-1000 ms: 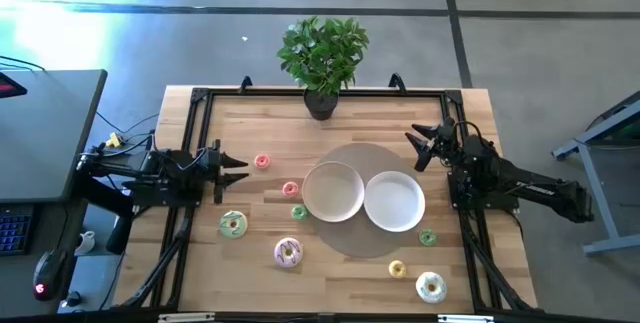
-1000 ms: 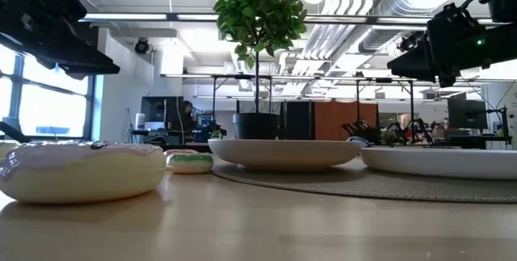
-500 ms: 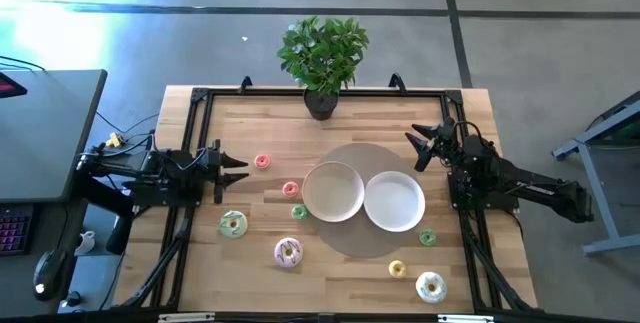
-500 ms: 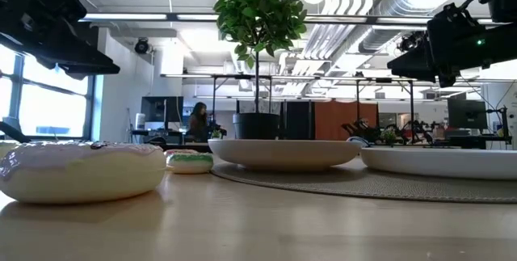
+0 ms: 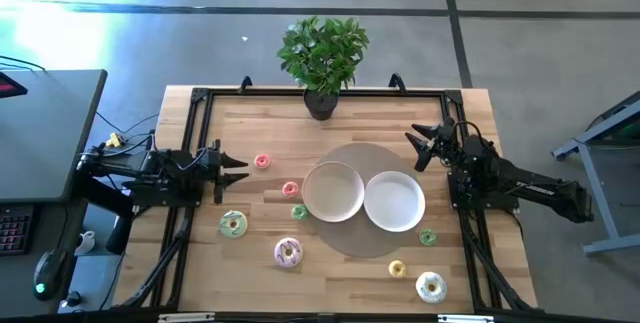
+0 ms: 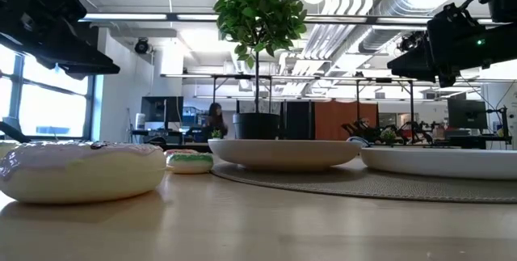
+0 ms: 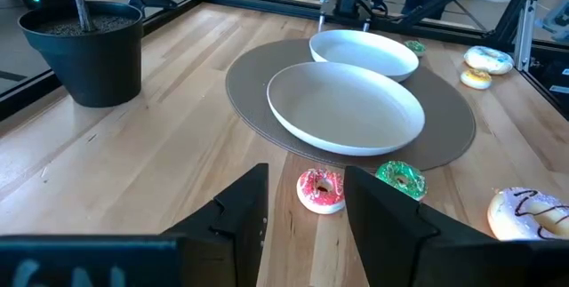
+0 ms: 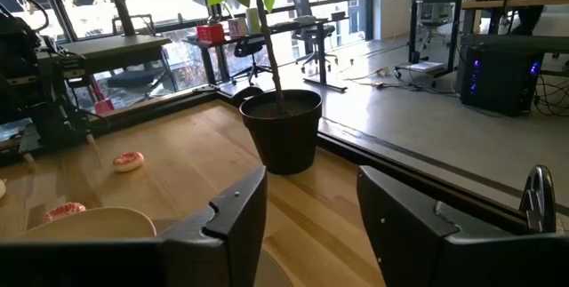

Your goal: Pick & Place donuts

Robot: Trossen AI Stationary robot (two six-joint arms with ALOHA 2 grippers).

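Note:
Several toy donuts lie flat on the wooden table. Left of the plates are a pink donut, a second pink one, a small green one, a larger green-iced one and a larger pink-white one. Near the right front are a small green donut, a yellow one and a larger white one. My left gripper hovers open at the table's left edge, and the pink donut shows past its fingers. My right gripper hovers open at the right edge, facing the plant pot.
Two round white plates sit side by side on a round grey mat at the table's middle. A potted plant stands at the far edge. A black frame runs around the tabletop.
Neither arm nor any donut has moved. In the low view, a person far behind the table has walked toward the right.

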